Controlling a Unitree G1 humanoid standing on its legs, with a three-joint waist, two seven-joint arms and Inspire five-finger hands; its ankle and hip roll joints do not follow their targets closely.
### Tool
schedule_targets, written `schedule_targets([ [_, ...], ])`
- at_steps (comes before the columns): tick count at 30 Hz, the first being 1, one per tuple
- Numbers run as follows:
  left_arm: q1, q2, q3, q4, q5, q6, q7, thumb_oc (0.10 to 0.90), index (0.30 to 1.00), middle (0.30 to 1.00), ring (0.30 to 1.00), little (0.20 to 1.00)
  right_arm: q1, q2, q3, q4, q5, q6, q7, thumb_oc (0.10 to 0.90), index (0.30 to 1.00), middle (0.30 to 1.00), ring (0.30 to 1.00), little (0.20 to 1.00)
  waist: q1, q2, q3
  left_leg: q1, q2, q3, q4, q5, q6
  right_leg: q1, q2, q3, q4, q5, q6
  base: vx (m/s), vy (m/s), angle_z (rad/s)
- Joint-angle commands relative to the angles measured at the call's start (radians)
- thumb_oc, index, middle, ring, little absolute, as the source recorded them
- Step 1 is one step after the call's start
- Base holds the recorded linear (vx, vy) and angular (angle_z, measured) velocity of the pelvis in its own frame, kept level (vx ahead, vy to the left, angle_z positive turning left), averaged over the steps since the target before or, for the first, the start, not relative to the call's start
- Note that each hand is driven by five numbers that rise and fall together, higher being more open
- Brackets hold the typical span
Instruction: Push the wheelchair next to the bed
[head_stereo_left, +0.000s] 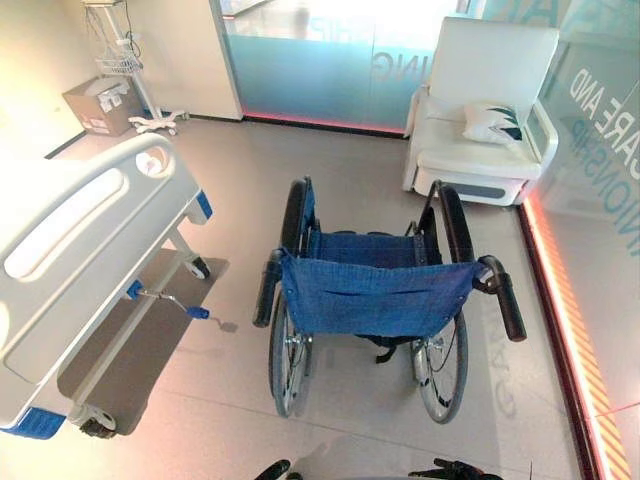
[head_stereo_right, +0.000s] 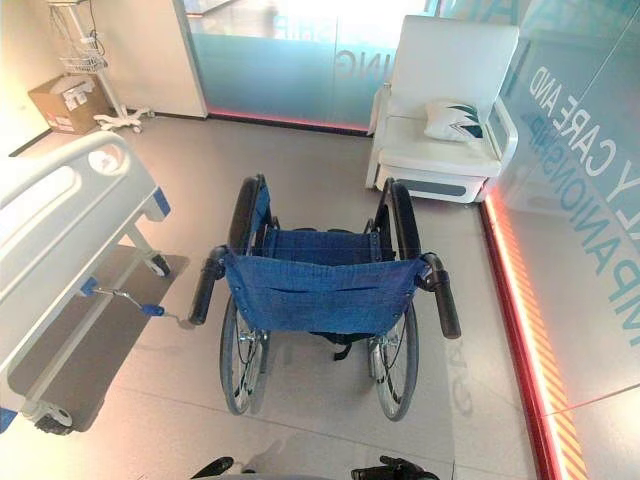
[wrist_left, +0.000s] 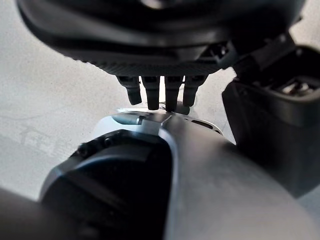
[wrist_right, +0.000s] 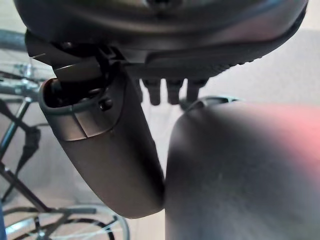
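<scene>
A wheelchair (head_stereo_left: 375, 290) with a blue cloth seat and back stands in the middle of the floor, its back towards me. Its two black push handles (head_stereo_left: 267, 290) (head_stereo_left: 508, 300) stick out on either side. The white hospital bed (head_stereo_left: 90, 250) with blue corners lies to the wheelchair's left, a gap of floor between them. My left hand (wrist_left: 160, 92) hangs with straight fingers and holds nothing. My right hand (wrist_right: 170, 90) is also open and empty, with the wheelchair's wheel and frame (wrist_right: 20, 150) beside it.
A white armchair (head_stereo_left: 480, 110) with a cushion stands at the back right against a glass wall. A cardboard box (head_stereo_left: 100, 105) and a wheeled stand (head_stereo_left: 140, 70) sit at the back left. A red-lit strip (head_stereo_left: 570, 330) edges the floor on the right.
</scene>
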Motion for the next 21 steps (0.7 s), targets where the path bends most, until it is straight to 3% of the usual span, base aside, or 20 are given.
schedule_targets([
  [1,-0.036,-0.031,0.004,0.066,-0.024,0.001,-0.009,0.800,0.900,0.900,0.900,0.900,0.021,0.011,0.004,0.050,0.008,0.020,0.040,0.800,0.900,0.900,0.900,0.900,0.003,0.020,0.029,0.015,0.001,0.017,0.009,-0.034,-0.002,-0.046,-0.008,-0.006,0.018,0.056,-0.022,0.00,0.000,0.00],
  [7,-0.037,-0.029,0.008,0.068,-0.041,0.000,-0.004,0.800,0.900,0.900,0.900,0.900,0.022,0.010,-0.010,0.054,0.048,0.021,0.033,0.800,0.900,0.900,0.900,0.900,0.001,0.022,0.029,0.018,0.000,0.019,0.007,-0.033,-0.002,-0.045,-0.007,-0.005,0.016,0.055,-0.023,0.00,0.000,0.00],
  [13,-0.027,-0.012,0.055,0.026,-0.161,-0.024,-0.077,0.800,0.900,0.900,0.900,0.900,0.026,-0.014,-0.085,0.007,0.170,0.007,-0.038,0.800,0.900,0.900,0.900,0.900,-0.007,0.030,0.026,0.027,0.002,0.026,0.000,-0.031,-0.006,-0.044,-0.005,-0.002,0.016,0.057,-0.019,0.00,0.006,-0.01],
  [19,0.016,0.094,0.174,-0.195,-0.328,-0.007,-0.117,0.800,0.900,0.900,0.900,0.900,0.040,-0.126,-0.252,-0.184,0.346,-0.080,-0.206,0.800,0.900,0.900,0.900,0.900,-0.008,0.048,0.020,0.030,0.004,0.029,-0.016,-0.028,-0.004,-0.047,-0.003,0.005,0.003,0.060,-0.013,-0.02,0.018,-0.03],
  [21,0.032,0.114,0.202,-0.261,-0.354,-0.008,-0.135,0.800,0.900,0.900,0.900,0.900,0.049,-0.152,-0.296,-0.249,0.340,-0.111,-0.240,0.800,0.900,0.900,0.900,0.900,-0.010,0.052,0.020,0.032,0.003,0.029,-0.021,-0.027,-0.003,-0.046,-0.001,0.006,-0.002,0.061,-0.012,0.00,0.000,0.00],
])
